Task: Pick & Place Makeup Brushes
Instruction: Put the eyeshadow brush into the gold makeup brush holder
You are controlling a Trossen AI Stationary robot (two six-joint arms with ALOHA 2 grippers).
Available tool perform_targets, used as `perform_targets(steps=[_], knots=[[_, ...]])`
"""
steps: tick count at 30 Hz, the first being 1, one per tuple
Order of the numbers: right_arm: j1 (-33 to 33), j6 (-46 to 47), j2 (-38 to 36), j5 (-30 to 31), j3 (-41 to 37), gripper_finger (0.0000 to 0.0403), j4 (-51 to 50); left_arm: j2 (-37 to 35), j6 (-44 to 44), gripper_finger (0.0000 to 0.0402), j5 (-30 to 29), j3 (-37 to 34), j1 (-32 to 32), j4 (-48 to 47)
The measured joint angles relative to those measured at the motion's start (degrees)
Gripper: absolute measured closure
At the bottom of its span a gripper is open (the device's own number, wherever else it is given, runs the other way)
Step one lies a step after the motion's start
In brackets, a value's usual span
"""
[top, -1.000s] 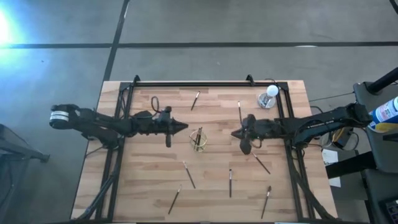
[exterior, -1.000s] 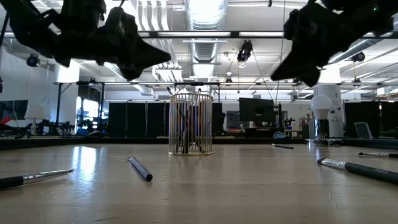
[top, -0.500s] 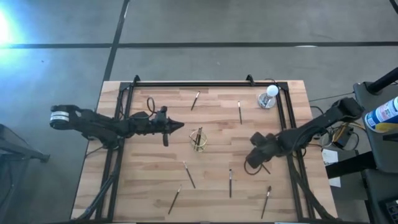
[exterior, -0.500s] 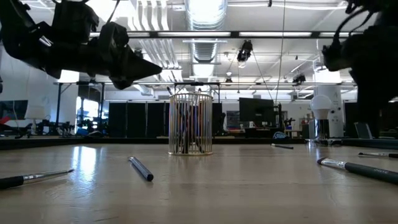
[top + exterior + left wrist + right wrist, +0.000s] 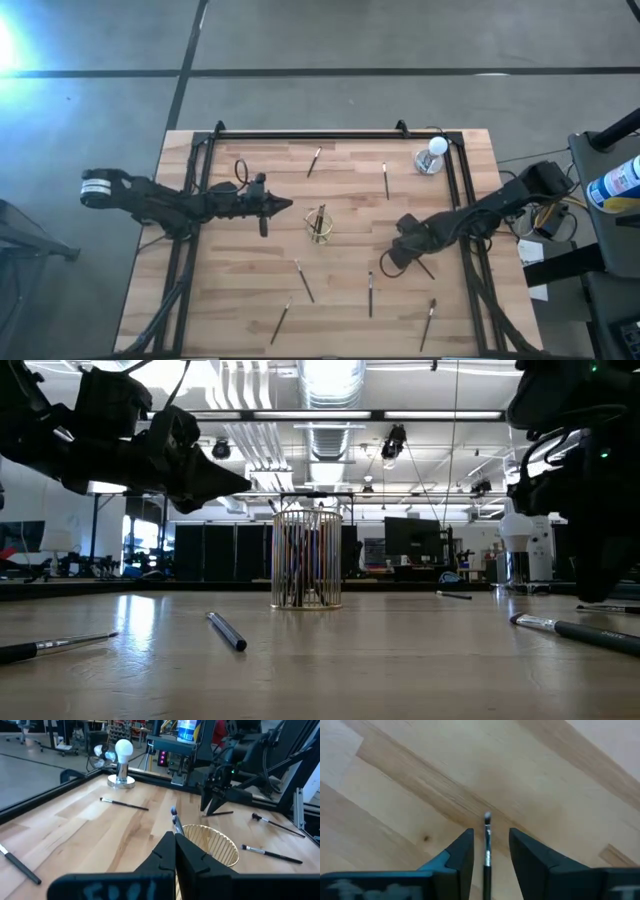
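Several thin dark makeup brushes lie flat on the wooden table: [image 5: 314, 161], [image 5: 385, 180], [image 5: 303, 281], [image 5: 370, 294], [image 5: 281, 320], [image 5: 428, 323]. More stand in a gold wire cup [image 5: 320, 225] at the table's middle. My right gripper [image 5: 403, 250] points down at the table, open. Its fingers stand on either side of one lying brush [image 5: 487, 842] without touching it; that brush's far end [image 5: 425, 268] shows beside the gripper. My left gripper [image 5: 288, 204] is shut and holds nothing. It hovers level, left of the cup [image 5: 210, 845].
A white round-topped object [image 5: 434, 152] on a round base stands at the far right corner. A black frame [image 5: 320, 133] runs along the far, left and right sides of the table. Bare wood lies between the cup and the near edge, apart from scattered brushes [image 5: 225, 630].
My right gripper has swung away from the cup toward the near right part of the table and tipped from level to pointing down, ending over a lying brush. My left gripper has drawn back a little toward the table's left edge, staying level and shut.
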Motion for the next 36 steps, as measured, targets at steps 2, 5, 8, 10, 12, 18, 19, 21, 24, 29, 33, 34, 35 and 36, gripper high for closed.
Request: perform_targets(steps=[2, 5, 8, 10, 12, 18, 19, 21, 24, 29, 33, 34, 35, 36], knots=[[-0.4, -0.2, 0.6, -0.3, 0.0, 0.0291, 0.8, 0.0, -0.1, 0.0401, 0.0, 0.0, 0.0, 0.0], [-0.8, -0.5, 2.0, -1.0, 0.0, 0.0306, 1.0, 0.0, -0.4, 0.0401, 0.0, 0.1, 0.0, 0.0], [-0.9, -0.5, 3.4, -1.3, 0.2, 0.0326, 1.0, 0.0, -0.5, 0.0401, 0.0, 0.1, 0.0, -0.1], [-1.1, -0.5, 4.3, -1.3, 0.3, 0.0340, 1.0, 0.0, -0.5, 0.0401, 0.0, 0.1, 0.0, -0.3], [-1.2, -0.6, 4.7, -1.4, 0.3, 0.0353, 1.0, 0.0, -0.5, 0.0401, 0.0, 0.1, 0.0, -0.3], [-1.4, -1.4, 5.2, -2.4, 0.3, 0.0382, 0.6, 0.0, -0.9, 0.0401, 1.1, 0.1, 0.0, -0.3], [-1.7, -1.8, 5.0, -2.8, 0.3, 0.0385, 0.5, 0.0, -1.0, 0.0401, 1.7, 0.1, 0.0, -0.3], [-2.3, -2.9, 4.2, -4.0, 0.2, 0.0389, 0.4, 0.0, -1.0, 0.0401, 1.9, 0.1, -0.1, -0.4], [-3.1, -4.4, 2.1, -4.2, 0.2, 0.0390, 0.1, 0.0, -1.2, 0.0401, 1.9, 0.1, 0.0, -0.4], [-3.8, -7.5, -2.8, -1.4, 2.0, 0.0391, 0.3, 0.0, -1.4, 0.0401, 1.9, 0.1, 0.0, -0.4], [-3.7, -9.7, -6.4, 3.3, 3.6, 0.0391, 0.8, 0.0, -1.4, 0.0401, 1.8, 0.1, 0.0, -0.4], [-3.8, -10.4, -7.3, 4.8, 4.2, 0.0391, 1.2, 0.0, -1.4, 0.0401, 1.7, 0.1, 0.0, -0.4], [-3.8, -11.3, -8.1, 6.1, 4.6, 0.0391, 1.9, 0.0, -1.4, 0.0401, 1.7, 0.1, 0.0, -0.4], [-3.7, -12.4, -8.8, 7.3, 5.0, 0.0391, 3.0, 0.0, -1.4, 0.0401, 1.6, 0.1, 0.0, -0.3]])
